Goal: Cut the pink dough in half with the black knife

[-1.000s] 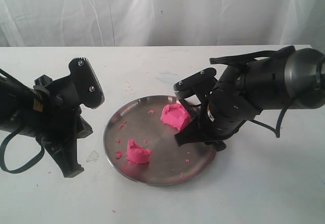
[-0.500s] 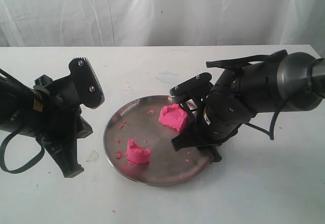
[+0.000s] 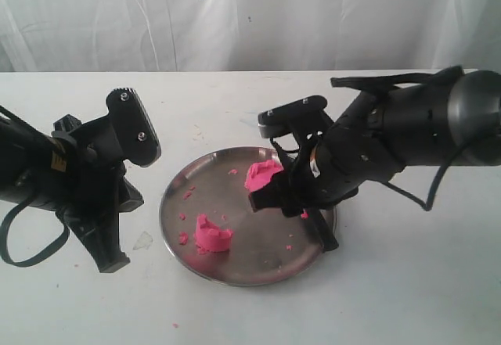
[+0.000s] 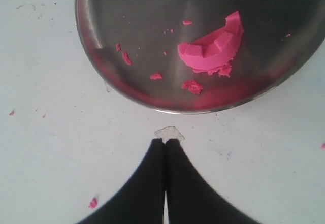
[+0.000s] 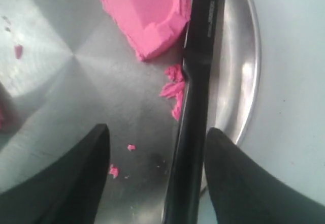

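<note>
**Right claw [image 5: 157, 130] half open over the black knife [image 5: 200, 56]**

The right claw hangs low over the metal plate [image 3: 235, 271]. Its two fingers are partly apart and they hold nothing. The black knife lies flat between them, and neither finger touches it. One end of the knife rests on the plate and the other end sticks out past the rim.

The pink dough [image 5: 144, 10] is already in two pieces, so the cutting looks done. One piece sits right against the side of the knife, under the right claw. The other piece [image 3: 213, 235] sits well apart, on the side of the plate near the left claw [image 4: 165, 141].

The left claw is over the white table [image 3: 407, 298], just beside the plate. Its fingers are pressed together with nothing between them.

What could go wrong? The knife is loose and hangs over the rim. If a finger bumps it when the claw goes up, it could slide off onto the table. The dough is soft and sticky, and it touches the knife, so a push on the knife could drag that piece along. A bump on the rim could also push the whole plate.
</note>
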### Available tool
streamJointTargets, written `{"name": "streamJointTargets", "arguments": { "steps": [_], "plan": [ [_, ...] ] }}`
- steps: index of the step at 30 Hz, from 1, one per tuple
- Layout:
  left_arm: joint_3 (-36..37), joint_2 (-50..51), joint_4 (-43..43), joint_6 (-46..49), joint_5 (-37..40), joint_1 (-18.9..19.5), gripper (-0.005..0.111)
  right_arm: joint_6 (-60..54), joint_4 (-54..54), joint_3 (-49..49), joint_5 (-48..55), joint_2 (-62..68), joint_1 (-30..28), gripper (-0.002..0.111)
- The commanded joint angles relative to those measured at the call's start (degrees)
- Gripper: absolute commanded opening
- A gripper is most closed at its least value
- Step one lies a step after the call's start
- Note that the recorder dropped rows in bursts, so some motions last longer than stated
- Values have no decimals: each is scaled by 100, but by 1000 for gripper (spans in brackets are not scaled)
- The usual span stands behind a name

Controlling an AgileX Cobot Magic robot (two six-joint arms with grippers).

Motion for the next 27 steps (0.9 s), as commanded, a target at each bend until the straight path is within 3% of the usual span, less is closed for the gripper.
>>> {"name": "streamJointTargets", "arguments": {
  "steps": [1, 4, 7, 9, 10, 12, 18, 22, 25, 27],
  "plan": [
    [42, -64, -67, -44, 6, -48, 0, -255, -608, 28, -39, -969, -29, 53],
    [42, -64, -67, -44, 6, -48, 0, -436, -3129, 168, 713, -1461, -58, 53],
    [42, -64, -67, -44, 6, -48, 0, 1226, -4716, 633, 1425, -1683, -548, 53],
    [42, -64, -67, -44, 98, -48, 0, 3092, -5409, 927, 2424, -1683, -1094, 53],
    [42, -64, -67, -44, 158, -48, 0, 4388, -5617, 1119, 3551, -1683, -1505, 53],
    [42, -64, -67, -44, 267, -48, 0, 5870, -5659, 1429, 4515, -1683, -2238, 52],
    [42, -64, -67, -44, 382, -48, 0, 5842, -4245, 1899, 4515, -1913, -3671, 43],
    [42, -64, -67, -44, 394, -48, 0, 4008, -2496, 1969, 2917, -2000, -4158, 26],
    [42, -64, -67, -44, 394, -48, 0, 937, 376, 1969, 1295, -2112, -4250, 11],
    [42, -64, -67, -44, 394, -48, 0, -2117, 2918, 1969, 977, -2183, -4182, 3]
  ]
}}
